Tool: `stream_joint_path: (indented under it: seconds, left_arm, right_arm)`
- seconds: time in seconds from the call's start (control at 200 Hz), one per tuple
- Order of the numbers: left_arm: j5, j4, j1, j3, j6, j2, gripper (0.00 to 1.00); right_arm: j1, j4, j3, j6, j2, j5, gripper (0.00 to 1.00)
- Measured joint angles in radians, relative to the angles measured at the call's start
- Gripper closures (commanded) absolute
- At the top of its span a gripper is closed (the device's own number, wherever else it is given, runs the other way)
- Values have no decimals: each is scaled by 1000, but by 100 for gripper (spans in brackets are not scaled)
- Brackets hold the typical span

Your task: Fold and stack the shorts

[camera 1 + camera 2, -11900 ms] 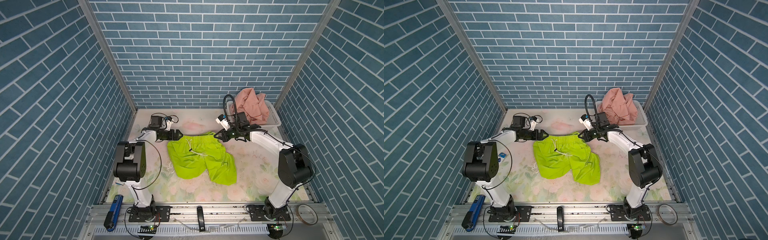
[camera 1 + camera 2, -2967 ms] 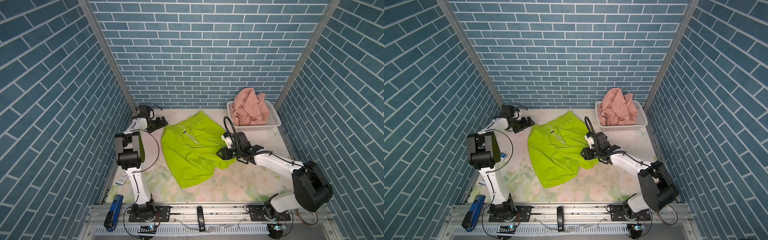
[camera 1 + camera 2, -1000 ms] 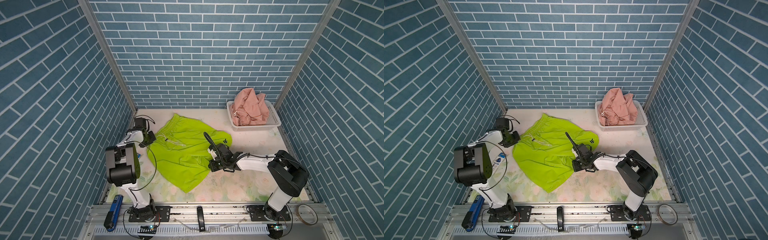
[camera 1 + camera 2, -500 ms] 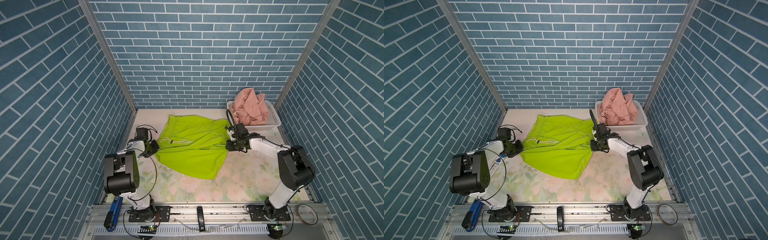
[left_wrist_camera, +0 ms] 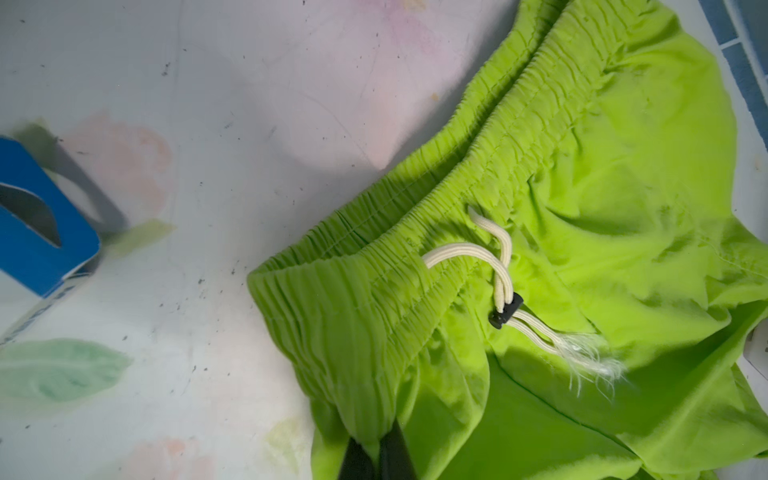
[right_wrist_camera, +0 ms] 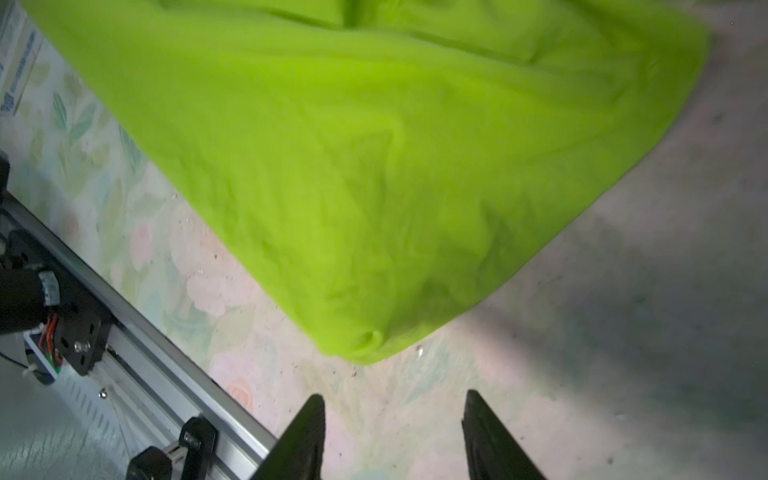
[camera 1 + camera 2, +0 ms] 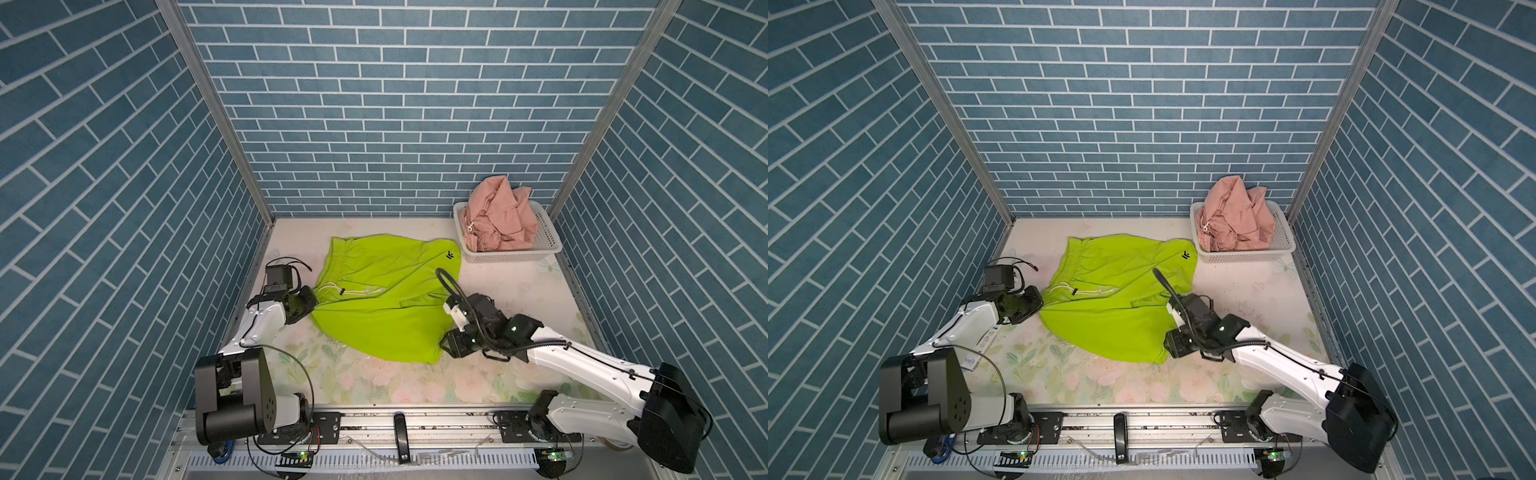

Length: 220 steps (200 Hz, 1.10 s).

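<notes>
Left hand [image 5: 376, 453] is clenched on the bright lime green thin-fabric shorts [image 7: 386, 309], its black tips pinching one end of the gathered elastic waistband [image 5: 478, 174] close to the tabletop's left edge. Right hand [image 6: 392, 399] stands open and empty, its two dark fingers [image 6: 309, 419] apart over the bare floral tabletop [image 7: 415, 386], just short of a leg-hem corner towards the front. The green pair lies spread across the middle, waistband to the left edge and legs to the right. The salmon pink fabric shorts [image 7: 503, 216] sit bunched in the white perforated plastic basket [image 7: 513, 257] at the back right corner, with neither hand touching them.

By its look the green cloth is light, limp and probably slick. It should drape from any pinch, slide easily over the tabletop and hold no crease unless pressed flat. The waistband is the thickest part and likely the surest hold, taken at its two ends. The hem corners are the matching holds for the legs — both layers need catching there, or the fold may split. The white drawstring [image 5: 492, 266], frayed at its ends, lies loose on top and could trail out of a fold. The crumpled pink pair will probably need shaking out by its waistband first.
</notes>
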Motion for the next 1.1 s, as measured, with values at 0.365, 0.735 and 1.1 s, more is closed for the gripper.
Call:
stream_joint_path:
  seconds: [0.365, 0.735, 1.1]
  left_arm:
    - [1, -20, 0, -1, 12, -9, 100]
    - [6, -35, 0, -2, 21, -15, 100]
    - [-12, -177, -2, 87, 42, -69, 97]
  right_arm:
    - [158, 219, -77, 105, 200, 103, 41]
    - [161, 130, 0, 120, 272, 177, 100]
    - [161, -404, 242, 101, 150, 214, 100]
